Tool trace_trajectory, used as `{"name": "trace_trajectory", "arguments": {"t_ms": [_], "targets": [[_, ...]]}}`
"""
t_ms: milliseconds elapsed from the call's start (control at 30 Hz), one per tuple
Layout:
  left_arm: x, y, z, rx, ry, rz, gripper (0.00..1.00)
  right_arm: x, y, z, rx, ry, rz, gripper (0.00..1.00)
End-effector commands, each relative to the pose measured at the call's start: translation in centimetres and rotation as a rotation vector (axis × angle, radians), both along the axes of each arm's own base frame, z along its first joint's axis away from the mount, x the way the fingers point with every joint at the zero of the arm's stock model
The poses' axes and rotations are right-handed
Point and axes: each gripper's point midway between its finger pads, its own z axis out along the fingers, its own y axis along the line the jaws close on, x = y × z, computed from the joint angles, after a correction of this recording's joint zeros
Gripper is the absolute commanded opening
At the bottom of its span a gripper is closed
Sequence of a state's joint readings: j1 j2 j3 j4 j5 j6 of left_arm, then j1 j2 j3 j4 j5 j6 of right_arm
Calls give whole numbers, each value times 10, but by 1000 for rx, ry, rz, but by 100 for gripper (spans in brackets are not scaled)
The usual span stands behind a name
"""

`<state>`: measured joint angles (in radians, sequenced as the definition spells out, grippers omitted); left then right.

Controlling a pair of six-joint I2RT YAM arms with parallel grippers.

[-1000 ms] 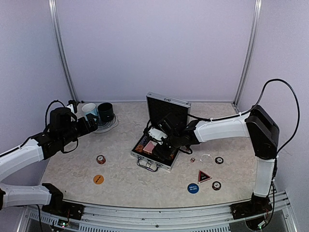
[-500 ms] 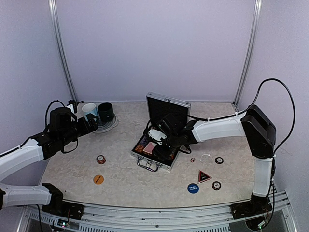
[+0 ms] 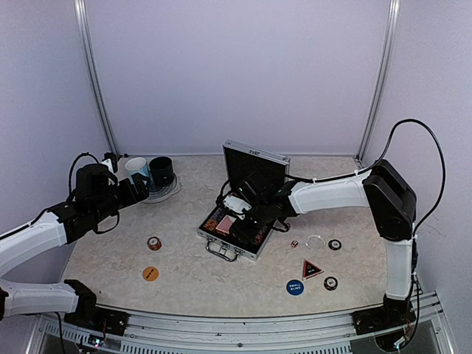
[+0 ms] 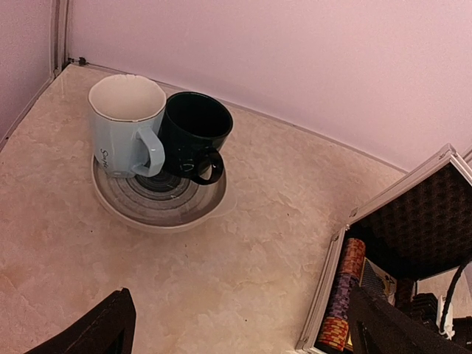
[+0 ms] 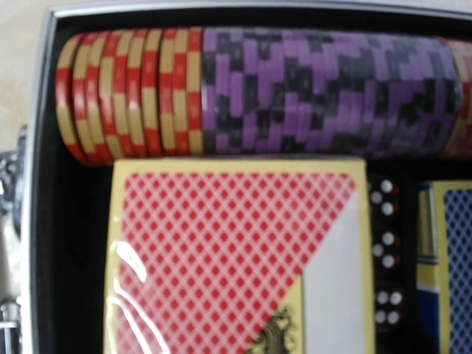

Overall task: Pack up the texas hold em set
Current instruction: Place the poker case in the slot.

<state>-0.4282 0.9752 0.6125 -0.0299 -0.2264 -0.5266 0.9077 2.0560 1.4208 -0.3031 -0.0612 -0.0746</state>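
The silver case [image 3: 255,164] of the texas hold em set lies open mid-table, lid upright. My right gripper [image 3: 237,212] reaches down into it, shut on the red card deck [image 5: 221,251], which fills the right wrist view; its fingers do not show there. The deck lies against a row of red and purple chips [image 5: 317,88]. Beside it are red dice [image 5: 385,243] and a blue deck [image 5: 450,258]. My left gripper [image 4: 247,324] hovers open over bare table, left of the case rim [image 4: 326,295]. A triangle marker [image 3: 312,268] and round buttons [image 3: 295,287] lie on the table.
A light-blue mug [image 4: 129,125] and a dark-green mug [image 4: 193,133] stand on a plate [image 4: 158,210] at the back left. An orange button [image 3: 150,273] and a small disc [image 3: 153,243] lie front left. Discs [image 3: 335,244] and a die [image 3: 294,243] sit right of the case.
The case and my right gripper have shifted slightly left together. The left arm has not moved.
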Motion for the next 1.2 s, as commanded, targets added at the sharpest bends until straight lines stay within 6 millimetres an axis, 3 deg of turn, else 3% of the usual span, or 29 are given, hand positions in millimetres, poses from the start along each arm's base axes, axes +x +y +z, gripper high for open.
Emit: {"name": "trace_trajectory", "arguments": {"t_ms": [0,233,700,1167], "targets": [[4,0,19,-5,-52,9,99,-8,0,-13,-11,62,18,58],[4,1,18,-2,-53,12,99,-13,4,-3,20,97,13,56],[3,2,19,-1,-55,17,99,-16,5,-14,-7,141,14,58],[1,4,20,7,-58,24,99,-13,10,-16,1,141,20,67]]}}
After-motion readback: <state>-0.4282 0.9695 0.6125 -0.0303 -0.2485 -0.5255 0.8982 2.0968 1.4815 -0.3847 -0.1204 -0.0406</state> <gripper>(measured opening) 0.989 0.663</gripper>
